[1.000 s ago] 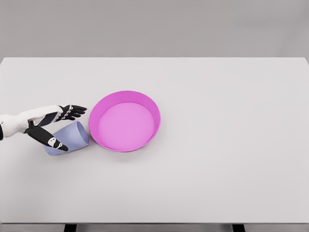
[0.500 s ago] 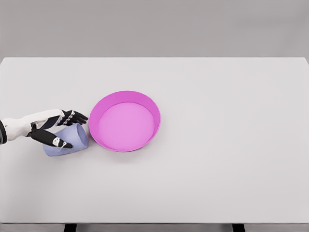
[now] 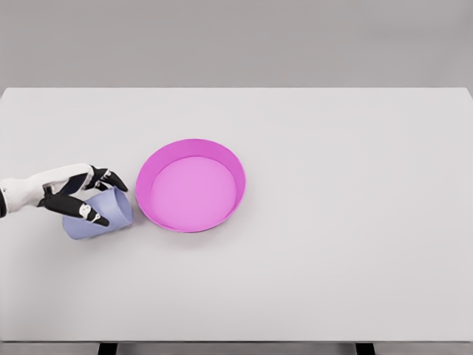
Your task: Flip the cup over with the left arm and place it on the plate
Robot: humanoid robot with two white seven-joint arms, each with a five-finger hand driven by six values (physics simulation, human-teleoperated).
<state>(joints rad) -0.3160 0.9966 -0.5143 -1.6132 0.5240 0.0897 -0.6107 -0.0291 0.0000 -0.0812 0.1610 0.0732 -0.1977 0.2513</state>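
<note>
Fingers seemingly wrap smooth tapered cup (lying sideways).

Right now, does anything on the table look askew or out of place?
Only the cup: it lies tipped on its side left of the plate, not upright, with the left hand closed around it. The plate sits flat and holds nothing. No spill or damage shows.
</note>
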